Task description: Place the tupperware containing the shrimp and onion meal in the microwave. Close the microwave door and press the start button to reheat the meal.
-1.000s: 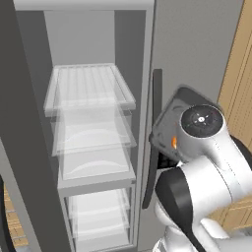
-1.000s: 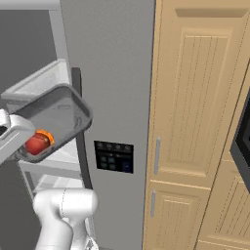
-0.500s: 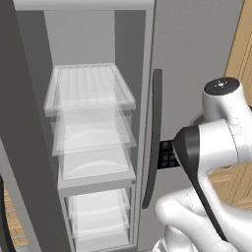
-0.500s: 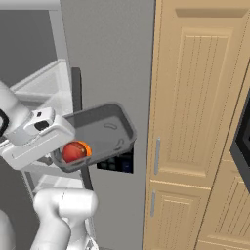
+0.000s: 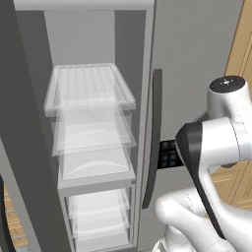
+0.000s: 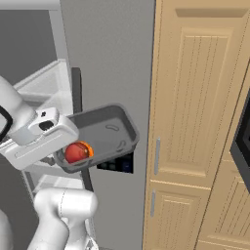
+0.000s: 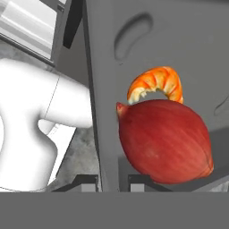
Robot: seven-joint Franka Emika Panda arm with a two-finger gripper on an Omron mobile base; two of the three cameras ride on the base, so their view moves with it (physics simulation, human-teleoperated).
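You have open air in front of the closed fridge door [image 6: 105, 58] and the wooden cabinet [image 6: 195, 112]. The fridge handle [image 5: 153, 138] juts out just beside your arm. Clear shelves [image 5: 91, 93] fill the open compartment on your left.

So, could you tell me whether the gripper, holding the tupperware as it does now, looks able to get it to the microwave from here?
Probably not yet. The gripper clamps the tupperware in front of the fridge, with tall wooden cabinet doors to its right; only a dark edge, possibly the microwave, shows far right.
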